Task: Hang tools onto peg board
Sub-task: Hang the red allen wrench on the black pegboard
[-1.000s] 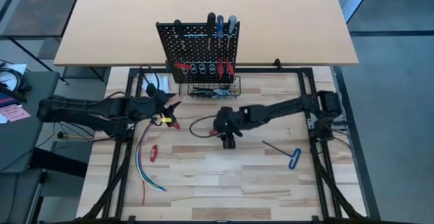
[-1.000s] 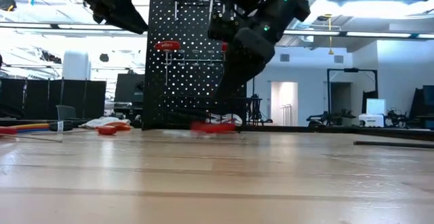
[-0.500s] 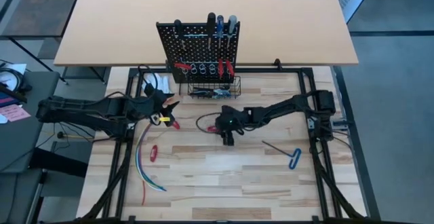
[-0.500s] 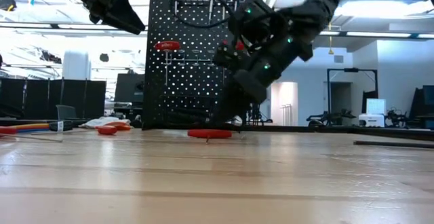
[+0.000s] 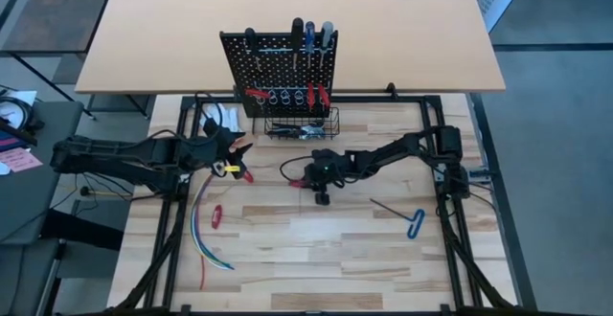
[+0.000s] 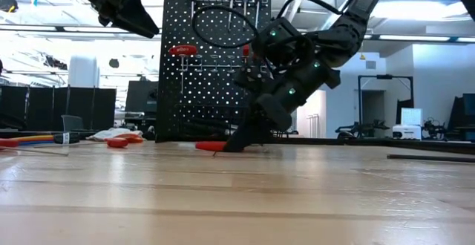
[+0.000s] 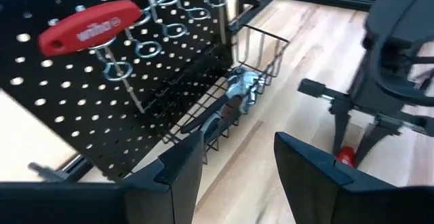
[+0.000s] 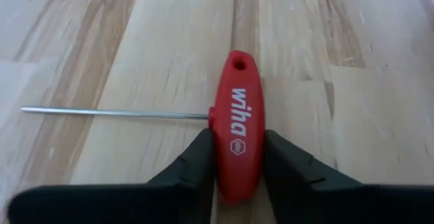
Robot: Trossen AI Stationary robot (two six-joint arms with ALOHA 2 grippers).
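The peg board [image 5: 283, 67] stands upright at the table's far side with several tools hung on it, a red T-handle [image 7: 88, 26] among them, and a wire basket [image 5: 302, 124] at its foot. In front of the basket a red T-handled hex key [image 8: 236, 125] lies flat on the table. My right gripper [image 5: 305, 180] is down at it, shut on its handle. My left gripper [image 5: 239, 149] hovers left of the board, above the table, open and with nothing in it [image 7: 237, 163]. My right gripper pinches the red handle's two long sides [image 8: 237, 173] between its two fingers, at the end away from the hanging hole. The fingers slant down from the table's right side [image 6: 234, 142]. The key lies flat on the table, its thin shaft [image 8: 115, 113] sticking out sideways.
A blue T-handled hex key [image 5: 412, 220] lies on the table at the right. Red-handled tools [image 5: 244, 172] [image 5: 216, 214] and a bundle of coloured wires [image 5: 201, 235] lie at the left. The near half of the table holds nothing else.
My right gripper has come down from above the table to the red hex key and tipped lower. In the low view the red handle now lies a little farther left on the table than half a second ago.
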